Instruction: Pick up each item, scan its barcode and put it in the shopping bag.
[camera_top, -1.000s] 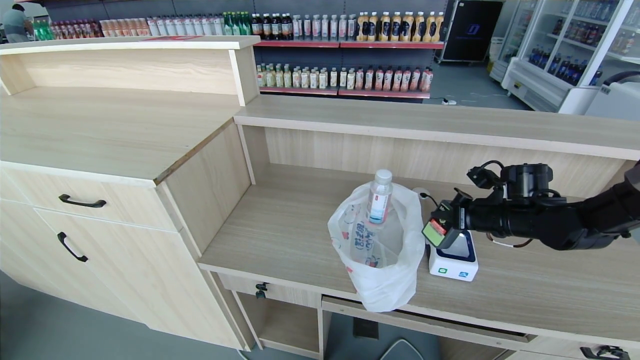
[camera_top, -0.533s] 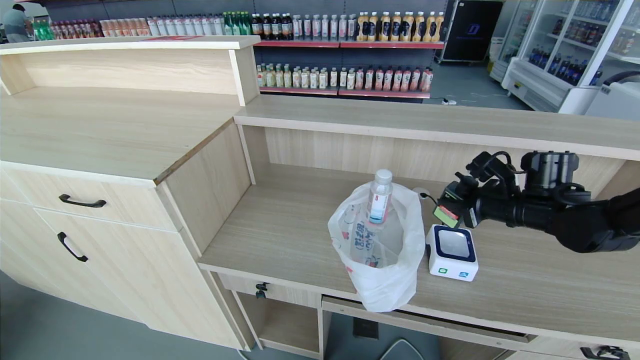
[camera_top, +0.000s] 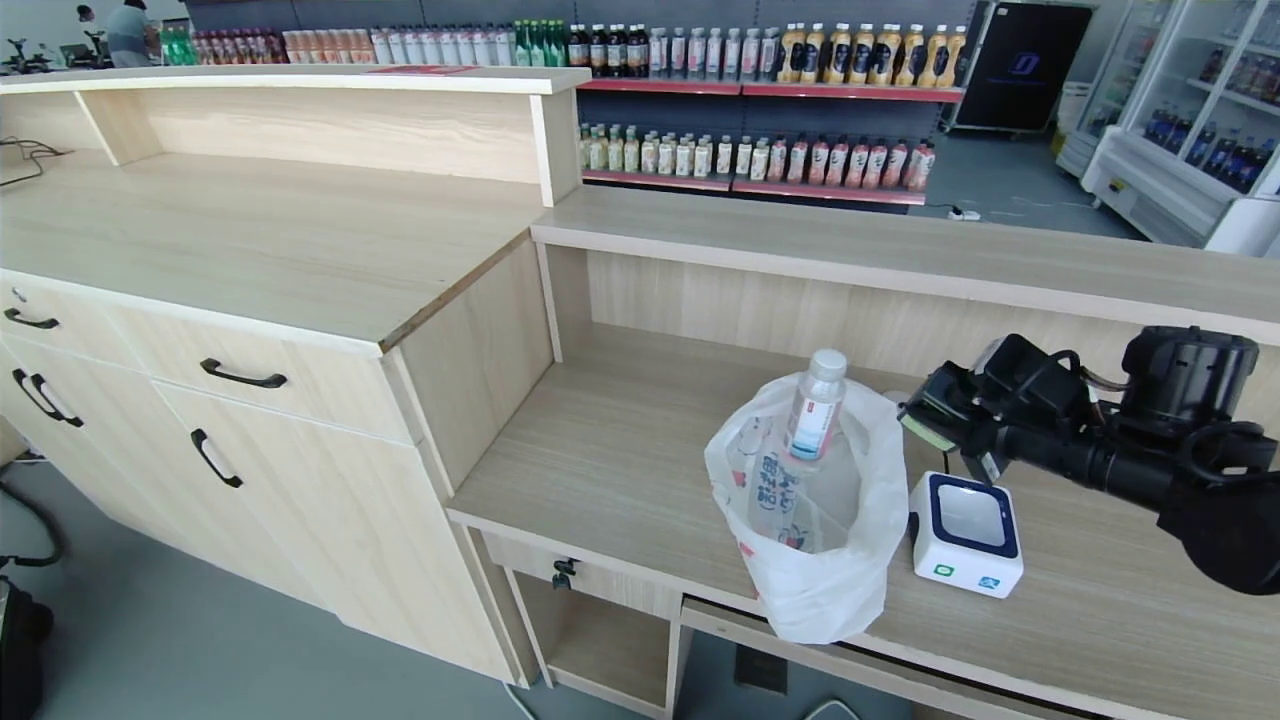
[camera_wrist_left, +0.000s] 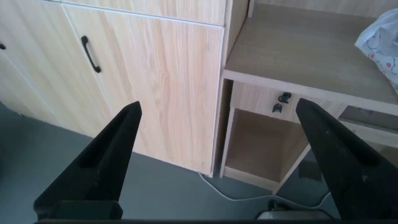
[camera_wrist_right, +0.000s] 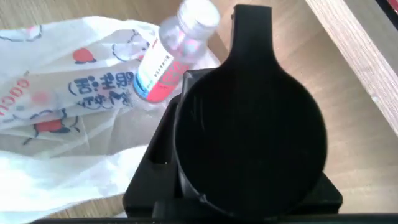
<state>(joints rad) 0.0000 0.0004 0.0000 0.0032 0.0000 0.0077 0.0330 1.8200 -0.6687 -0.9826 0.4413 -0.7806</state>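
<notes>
The right gripper — clamped on a small green item — hangs near the scanner, beside the shopping bag holding a bottle — left gripper fingers spread wide apart.

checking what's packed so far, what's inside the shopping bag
A clear, white-capped bottle stands inside the shopping bag, neck above the rim. The bag's folds cover the bottom, so anything there cannot be seen. The right end effector holds a green item outside it.
</notes>
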